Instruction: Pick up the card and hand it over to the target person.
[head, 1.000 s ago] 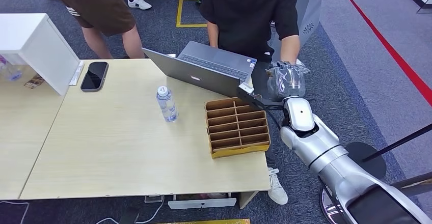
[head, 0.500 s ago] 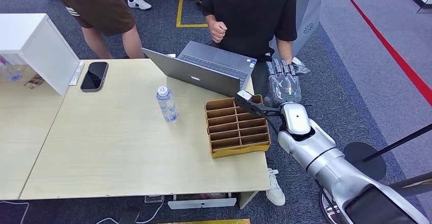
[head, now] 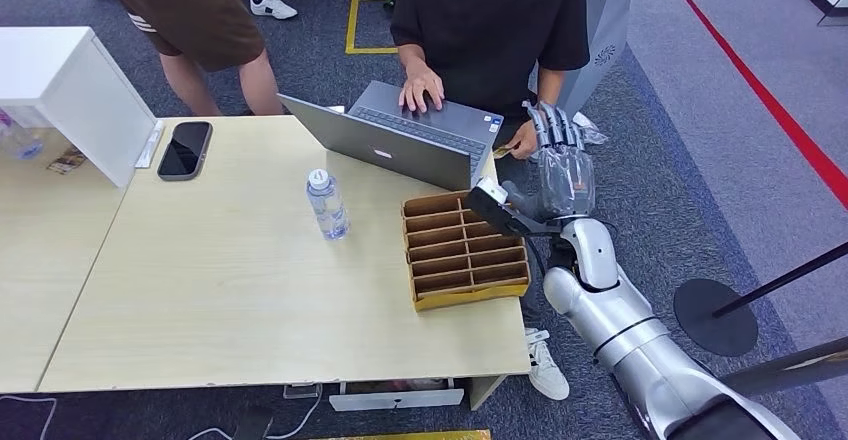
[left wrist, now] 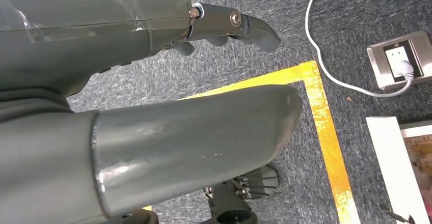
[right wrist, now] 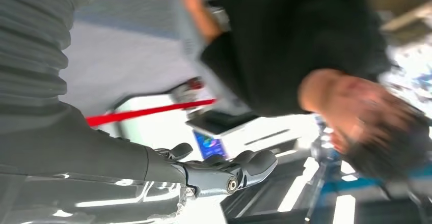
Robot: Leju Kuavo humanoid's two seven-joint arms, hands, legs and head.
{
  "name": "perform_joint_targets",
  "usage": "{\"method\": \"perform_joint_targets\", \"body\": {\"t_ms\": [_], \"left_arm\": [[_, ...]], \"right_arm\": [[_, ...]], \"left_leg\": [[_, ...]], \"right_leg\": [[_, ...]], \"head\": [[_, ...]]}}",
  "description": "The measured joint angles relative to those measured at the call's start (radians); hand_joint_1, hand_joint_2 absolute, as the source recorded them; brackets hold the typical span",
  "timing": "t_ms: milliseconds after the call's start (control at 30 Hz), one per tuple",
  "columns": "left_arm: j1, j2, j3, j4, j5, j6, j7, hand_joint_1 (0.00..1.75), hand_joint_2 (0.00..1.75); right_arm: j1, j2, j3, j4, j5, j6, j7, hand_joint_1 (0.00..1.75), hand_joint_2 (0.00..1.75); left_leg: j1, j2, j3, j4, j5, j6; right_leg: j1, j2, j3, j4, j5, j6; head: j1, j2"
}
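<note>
- Nearest the robot, a cardboard tray with slots sits at the table's right edge, a water bottle to its left.
- Beyond the tray, the right hand is raised off the table edge, fingers straight and apart, holding nothing.
- Just past its fingertips, the card is pinched in the hand of a person in a black shirt, whose other hand is on the laptop.
- Down by the carpet, the left hand holds nothing, its fingers stretched out.
</note>
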Motion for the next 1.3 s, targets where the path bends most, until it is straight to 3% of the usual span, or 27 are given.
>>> {"method": "perform_joint_targets", "body": {"t_ms": [167, 300, 633, 800, 933, 1000, 1300], "left_arm": [[0.005, 0.001, 0.014, 0.000, 0.013, 0.006, -0.012, 0.00, 0.00], [0.007, 0.002, 0.020, -0.001, 0.017, 0.010, -0.019, 0.00, 0.00], [0.011, 0.004, 0.032, -0.001, 0.028, 0.017, -0.028, 0.00, 0.00], [0.009, 0.004, 0.038, -0.003, 0.034, 0.016, -0.027, 0.00, 0.00], [0.014, 0.005, 0.029, -0.002, 0.027, 0.010, -0.019, 0.00, 0.00], [0.014, 0.005, 0.027, -0.003, 0.026, 0.009, -0.019, 0.00, 0.00], [0.013, 0.006, 0.026, -0.003, 0.025, 0.010, -0.020, 0.00, 0.00]], "right_arm": [[0.070, 0.034, 0.010, -0.034, -0.186, 0.000, -0.101, 0.00, 1.75], [0.125, 0.065, 0.035, 0.037, -0.221, 0.000, -0.186, 0.00, 1.75], [0.147, 0.070, 0.144, 0.222, -0.363, 0.000, -0.249, 0.00, 1.75], [0.132, 0.062, 0.178, 0.289, -0.390, 0.000, -0.248, 0.00, 1.75], [0.147, 0.107, 0.091, 0.315, -0.245, 0.000, -0.279, 0.00, 1.75], [0.151, 0.118, 0.091, 0.326, -0.224, 0.000, -0.283, 0.00, 1.75], [0.146, 0.115, 0.111, 0.343, -0.240, 0.000, -0.281, 0.00, 1.75]], "left_leg": [[0.001, -0.002, 0.000, 0.000, 0.000, 0.001], [0.001, -0.002, 0.002, -0.001, 0.000, 0.001], [0.001, -0.001, 0.003, -0.002, 0.000, 0.001], [0.001, 0.000, 0.004, -0.003, 0.001, 0.001], [0.001, 0.000, 0.003, -0.002, 0.000, 0.001], [0.001, -0.001, 0.003, -0.002, 0.000, 0.001], [0.001, -0.001, 0.002, -0.001, 0.000, 0.001]], "right_leg": [[0.001, -0.003, 0.002, -0.002, 0.000, 0.001], [0.001, -0.003, 0.004, -0.003, 0.000, 0.001], [0.001, -0.001, 0.004, -0.004, 0.001, 0.001], [0.001, 0.000, 0.004, -0.004, 0.001, 0.001], [0.001, 0.000, 0.005, -0.004, 0.001, 0.001], [0.001, -0.001, 0.005, -0.004, 0.001, 0.001], [0.001, -0.001, 0.003, -0.003, 0.000, 0.001]], "head": [[0.000, 0.000], [0.000, 0.000], [0.000, 0.000], [0.000, 0.000], [0.000, 0.000], [0.000, 0.000], [0.000, 0.000]]}}
